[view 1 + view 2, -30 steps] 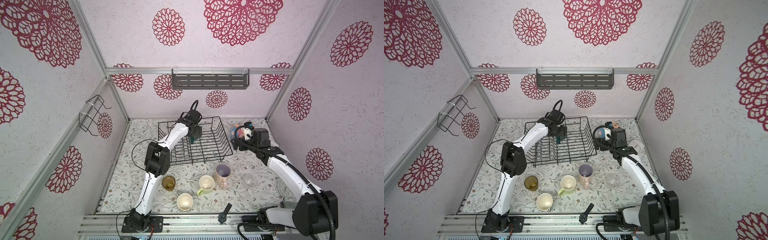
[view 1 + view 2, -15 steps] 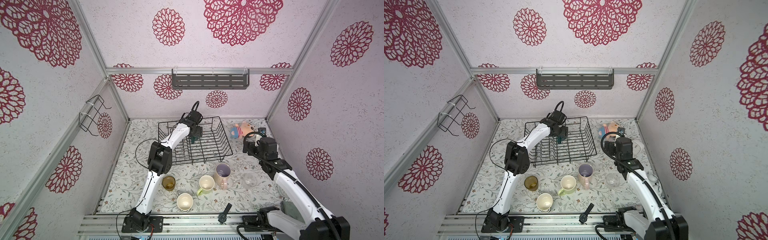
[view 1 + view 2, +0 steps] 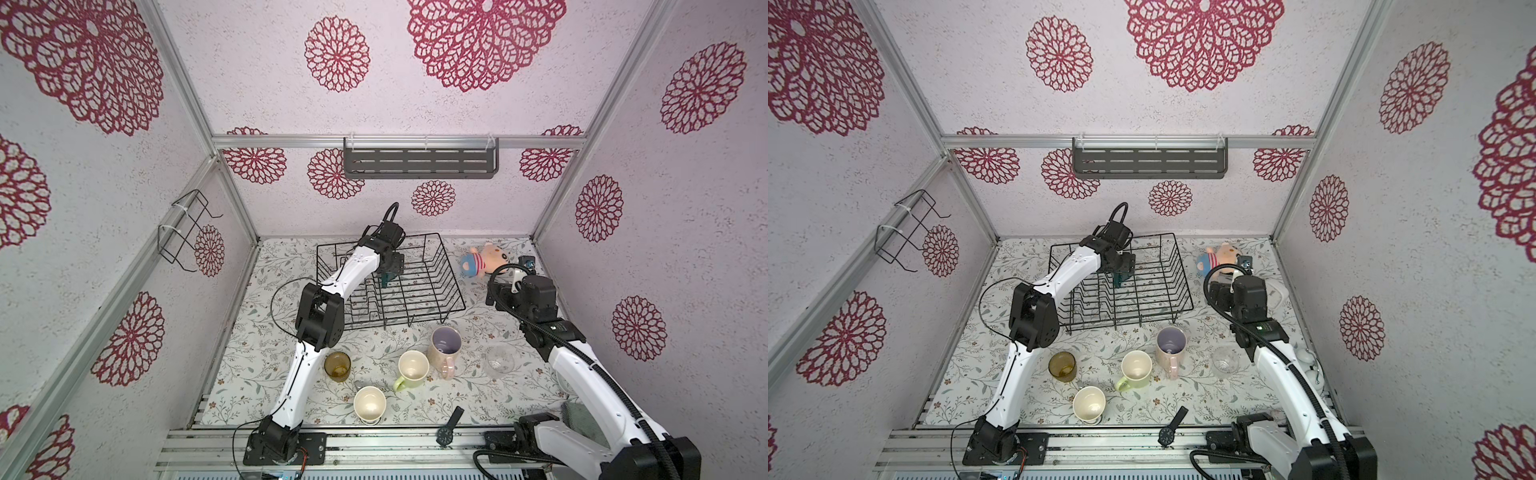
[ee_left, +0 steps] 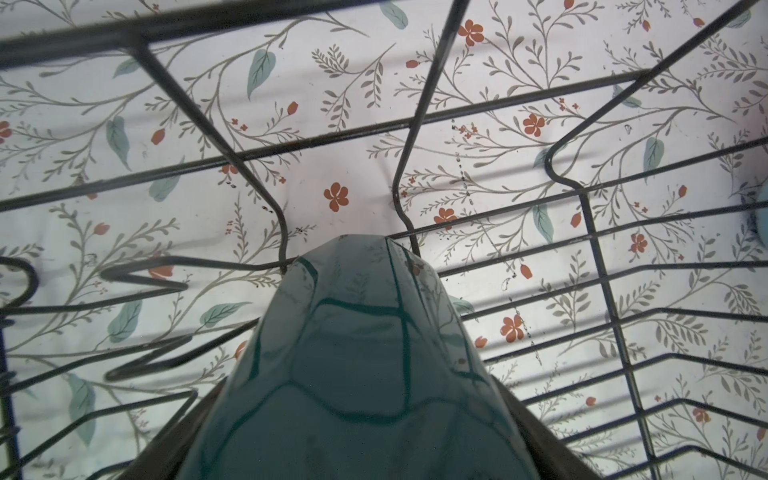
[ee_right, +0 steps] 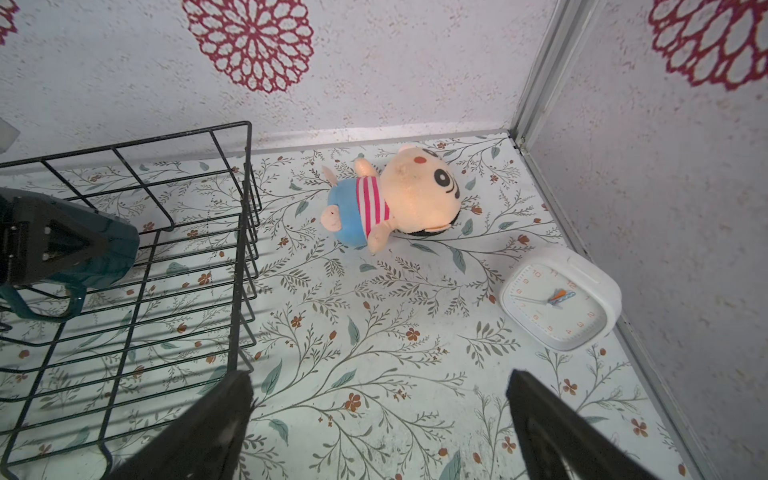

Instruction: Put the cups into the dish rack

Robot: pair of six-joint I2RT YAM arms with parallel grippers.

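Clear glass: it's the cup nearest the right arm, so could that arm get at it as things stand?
Probably yes. The right gripper is open and empty, and the clear glass stands alone beside that arm, apart from the pink mug.

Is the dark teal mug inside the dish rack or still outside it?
Inside. The left gripper holds the dark teal mug within the dish rack walls, just above its floor wires.

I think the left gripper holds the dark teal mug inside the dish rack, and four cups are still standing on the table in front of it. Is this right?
Only the count is wrong: five cups still stand in front of the dish rack, as both top views show. The left gripper does hold the dark teal mug inside the rack.
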